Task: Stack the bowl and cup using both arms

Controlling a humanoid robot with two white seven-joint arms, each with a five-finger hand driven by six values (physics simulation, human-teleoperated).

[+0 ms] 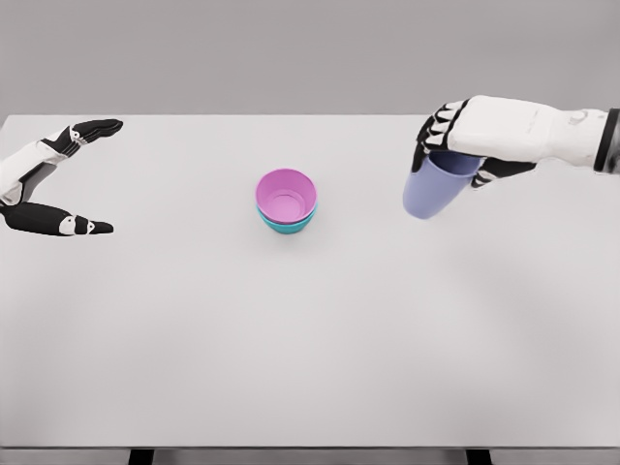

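A pink bowl [286, 194] sits nested inside a teal bowl [287, 224] near the middle of the white table [291, 368]. To its right, my right hand [455, 145] is shut on a lavender cup [432, 187], held tilted above the table with its base pointing down-left. At the far left edge, my left hand [82, 179] is open with its fingers spread wide, holding nothing, well away from the bowls.
The table's front edge [310, 448] runs along the bottom of the view. A plain grey wall stands behind the table.
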